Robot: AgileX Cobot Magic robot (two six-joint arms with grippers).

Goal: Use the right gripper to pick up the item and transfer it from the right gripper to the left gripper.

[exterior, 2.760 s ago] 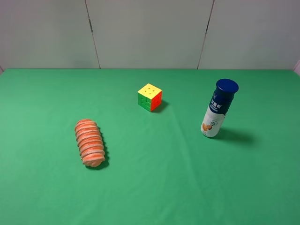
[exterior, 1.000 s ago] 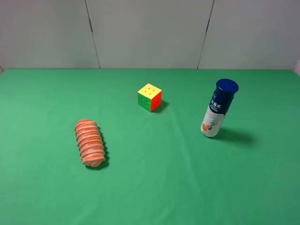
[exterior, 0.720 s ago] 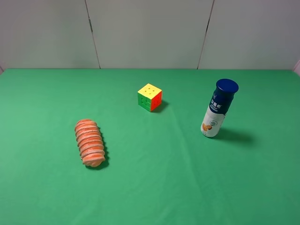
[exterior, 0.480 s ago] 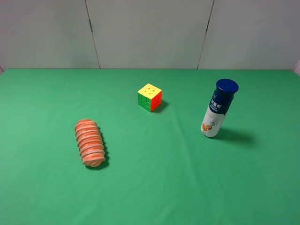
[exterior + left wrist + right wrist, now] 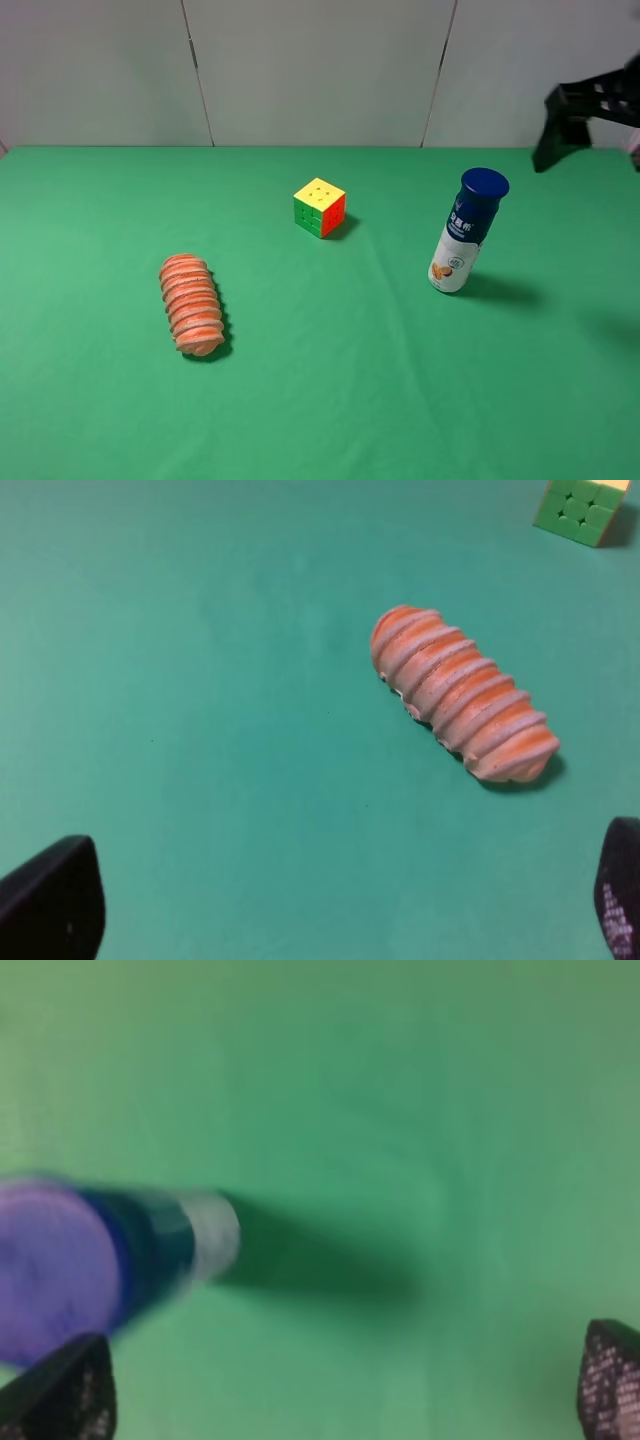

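Observation:
The item, a slim bottle (image 5: pixel 465 232) with a dark blue cap and a white lower body, stands upright on the green cloth at the right. My right gripper (image 5: pixel 580 108) hangs in the air at the far right edge, above and behind the bottle and apart from it. In the right wrist view the gripper (image 5: pixel 335 1390) is open and empty, with the blurred bottle (image 5: pixel 100 1255) below it, off to one side. My left gripper (image 5: pixel 335 910) is open and empty in the left wrist view. It does not show in the high view.
An orange ribbed roll (image 5: pixel 192 304) lies at the left; the left wrist view shows it too (image 5: pixel 462 705). A multicoloured puzzle cube (image 5: pixel 320 207) sits at the back middle, also seen in the left wrist view (image 5: pixel 583 505). A grey wall bounds the table's far edge.
My right gripper has come into the high view at the upper right edge; earlier no arm showed. The bottle, the roll and the cube have not moved.

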